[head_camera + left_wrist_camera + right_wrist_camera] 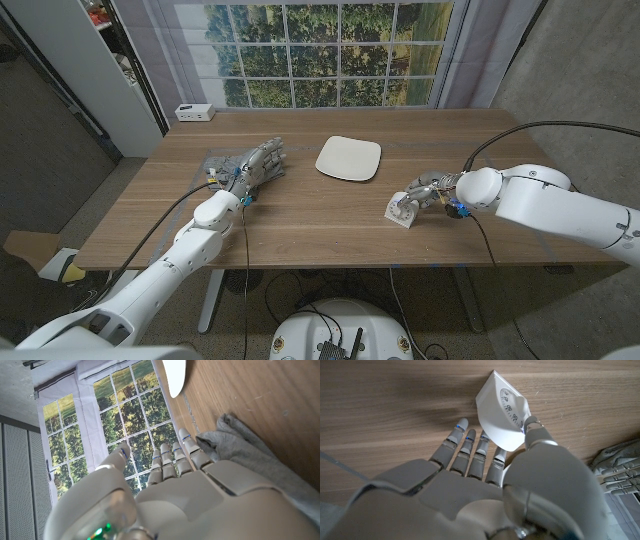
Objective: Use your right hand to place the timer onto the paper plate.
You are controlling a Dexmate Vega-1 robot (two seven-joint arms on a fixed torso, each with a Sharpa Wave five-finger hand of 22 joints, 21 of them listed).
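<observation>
Here, right hand [420, 192] grasping timer [401, 211], paper plate [348, 158] apart, left hand [256, 165] released over grey cloth [222, 160].

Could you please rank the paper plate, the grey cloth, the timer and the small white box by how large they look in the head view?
1. grey cloth, partly hidden by the left hand
2. paper plate, close to the cloth
3. timer and small white box: alike, unranked

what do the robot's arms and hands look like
Both arms have smooth white rounded shells, with a black cable looping over each. The left hand and right hand are light grey with segmented fingers carrying thin blue bands near the tips. A green light glows at the left wrist.
</observation>
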